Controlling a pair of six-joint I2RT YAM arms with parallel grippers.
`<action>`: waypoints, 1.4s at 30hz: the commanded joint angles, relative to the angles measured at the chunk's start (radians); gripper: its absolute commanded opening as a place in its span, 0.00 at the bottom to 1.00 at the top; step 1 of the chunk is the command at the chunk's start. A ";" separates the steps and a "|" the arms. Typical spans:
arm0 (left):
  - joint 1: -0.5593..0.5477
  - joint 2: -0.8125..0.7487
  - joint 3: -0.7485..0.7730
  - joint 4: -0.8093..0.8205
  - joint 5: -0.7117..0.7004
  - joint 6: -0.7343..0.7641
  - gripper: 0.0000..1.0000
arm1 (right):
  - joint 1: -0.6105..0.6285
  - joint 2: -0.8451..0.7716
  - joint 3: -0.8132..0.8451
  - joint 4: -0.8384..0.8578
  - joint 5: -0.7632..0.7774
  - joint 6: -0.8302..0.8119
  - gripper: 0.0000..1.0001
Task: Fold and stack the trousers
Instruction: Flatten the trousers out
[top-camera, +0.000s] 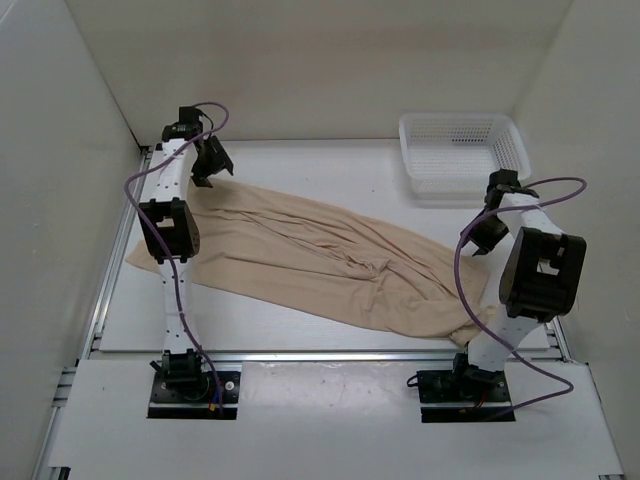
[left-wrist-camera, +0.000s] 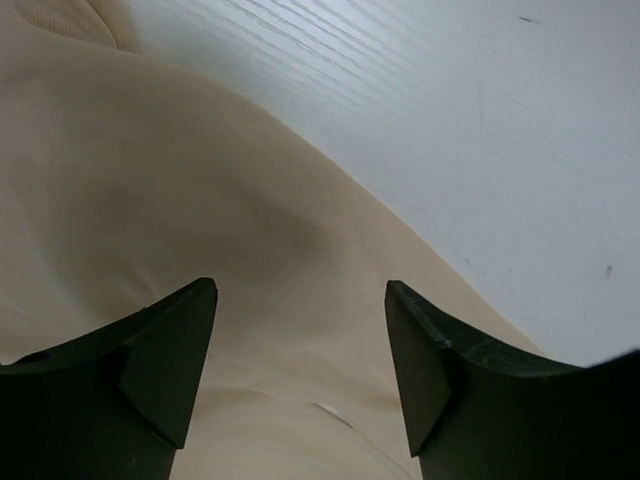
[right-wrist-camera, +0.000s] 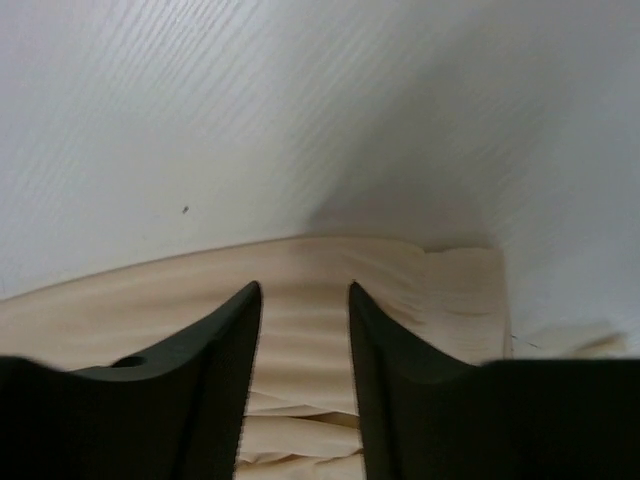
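Trousers (top-camera: 320, 260) stretched out but still rumpled, first fold not yet made

Table (top-camera: 300, 335) carries the trousers in one long diagonal band, from the upper left of the overhead view down to the lower right. Creases and bunched cloth show, so the laying-out isn't done and the first fold isn't due yet. That fold will call for each arm to pinch the cloth at its own end and carry one end over the other.

Basket (top-camera: 430, 175) sits at the upper right, apart from the cloth.

Left gripper (left-wrist-camera: 300, 290) hovers over the upper-left end, jaws wide, holding nothing, with cloth beneath its fingers (left-wrist-camera: 170, 340). Right gripper (right-wrist-camera: 303, 290) hangs over the lower-right end's edge, jaws partly apart and also empty.
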 joint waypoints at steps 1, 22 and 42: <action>0.014 0.024 0.102 0.016 -0.060 -0.059 0.81 | -0.002 0.068 0.063 -0.031 -0.004 0.055 0.51; -0.014 0.214 0.171 0.024 0.061 0.009 0.99 | -0.002 0.129 0.011 -0.011 0.027 0.120 0.00; 0.045 -0.235 -0.017 0.060 -0.098 0.033 0.10 | -0.002 -0.153 0.059 -0.035 0.136 0.071 0.00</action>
